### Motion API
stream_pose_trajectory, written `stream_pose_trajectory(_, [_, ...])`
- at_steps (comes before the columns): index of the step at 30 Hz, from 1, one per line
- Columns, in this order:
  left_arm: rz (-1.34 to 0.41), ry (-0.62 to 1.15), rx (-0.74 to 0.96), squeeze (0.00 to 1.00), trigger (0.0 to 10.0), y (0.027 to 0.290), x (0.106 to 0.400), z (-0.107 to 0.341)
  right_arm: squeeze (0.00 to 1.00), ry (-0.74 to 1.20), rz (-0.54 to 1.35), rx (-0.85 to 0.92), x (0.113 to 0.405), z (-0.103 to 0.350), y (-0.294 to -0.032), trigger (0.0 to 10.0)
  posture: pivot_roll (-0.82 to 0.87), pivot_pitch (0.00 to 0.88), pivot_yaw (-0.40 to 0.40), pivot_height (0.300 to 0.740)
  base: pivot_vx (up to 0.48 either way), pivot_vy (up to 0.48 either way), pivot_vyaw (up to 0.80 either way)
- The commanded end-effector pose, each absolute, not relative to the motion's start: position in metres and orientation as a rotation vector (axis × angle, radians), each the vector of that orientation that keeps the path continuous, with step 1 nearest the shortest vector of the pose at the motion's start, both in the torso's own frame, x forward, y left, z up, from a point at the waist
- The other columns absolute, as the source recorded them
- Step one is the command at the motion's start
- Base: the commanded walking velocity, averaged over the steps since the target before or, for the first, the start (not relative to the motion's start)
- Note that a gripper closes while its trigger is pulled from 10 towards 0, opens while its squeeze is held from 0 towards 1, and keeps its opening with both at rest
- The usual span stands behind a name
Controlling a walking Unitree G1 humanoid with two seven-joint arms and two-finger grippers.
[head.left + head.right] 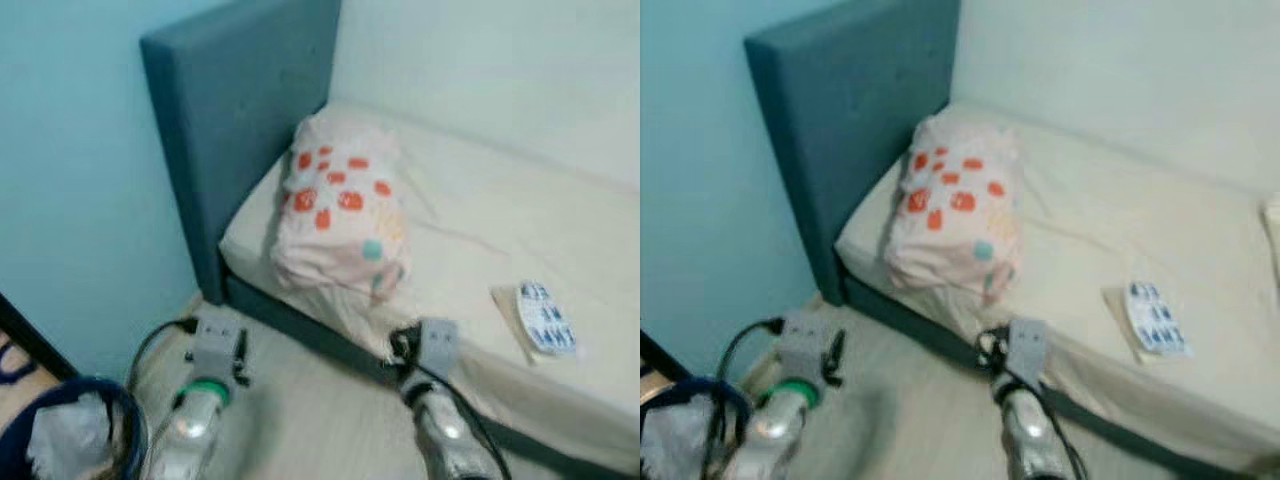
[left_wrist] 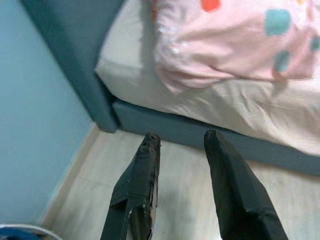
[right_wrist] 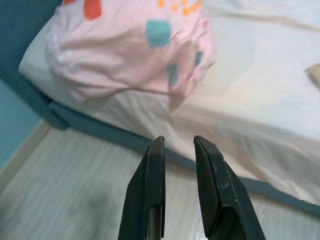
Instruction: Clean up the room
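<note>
A pink pillow point(image 1: 343, 212) with orange and teal patches lies on the cream bed point(image 1: 500, 215), up against the blue headboard point(image 1: 235, 120). A small white booklet with blue print point(image 1: 546, 317) rests on a tan book near the mattress's front edge. Both silver arms are raised low in front of the bed frame. My left gripper point(image 2: 181, 136) is open over the wood floor, just short of the bed's corner, and holds nothing. My right gripper point(image 3: 177, 140) is open by a narrow gap, empty, and points at the mattress edge below the pillow.
A dark blue bin point(image 1: 70, 430) holding white crumpled material stands at the lower left by the pale blue wall point(image 1: 80, 180). Light wood floor point(image 1: 320, 410) runs along the dark bed frame point(image 1: 300, 325). A black cable trails beside the left arm point(image 1: 195, 410).
</note>
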State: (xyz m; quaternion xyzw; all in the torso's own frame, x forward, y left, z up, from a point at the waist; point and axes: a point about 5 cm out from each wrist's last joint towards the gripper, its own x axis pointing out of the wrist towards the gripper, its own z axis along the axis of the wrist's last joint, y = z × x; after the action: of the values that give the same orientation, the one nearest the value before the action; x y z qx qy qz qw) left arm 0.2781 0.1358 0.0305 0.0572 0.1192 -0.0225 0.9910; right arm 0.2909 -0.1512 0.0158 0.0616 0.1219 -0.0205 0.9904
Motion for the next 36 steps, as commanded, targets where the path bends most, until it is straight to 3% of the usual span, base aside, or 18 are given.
stream_pose_trajectory(1, [-0.039, 0.271, 0.118, 0.0, 10.0, 0.138, 0.274, 0.024, 0.0, 0.286, -0.033, 0.129, 0.284, 0.007, -0.148, 10.0, 0.02, 0.025, 0.007, 0.74, 0.0, 0.0, -0.8])
stream_pose_trajectory(10, [-0.051, 0.256, 0.091, 0.0, 10.0, 0.136, 0.274, 0.027, 0.0, 0.284, 0.101, 0.104, 0.284, 0.008, -0.131, 10.0, 0.02, 0.02, 0.002, 0.74, 0.0, 0.0, -0.42])
stream_pose_trajectory(36, [-0.052, 0.25, 0.088, 0.0, 10.0, 0.14, 0.274, 0.029, 0.0, 0.3, 0.075, 0.126, 0.284, 0.006, -0.131, 10.0, 0.03, 0.023, 0.004, 0.74, 0.282, 0.0, 0.0])
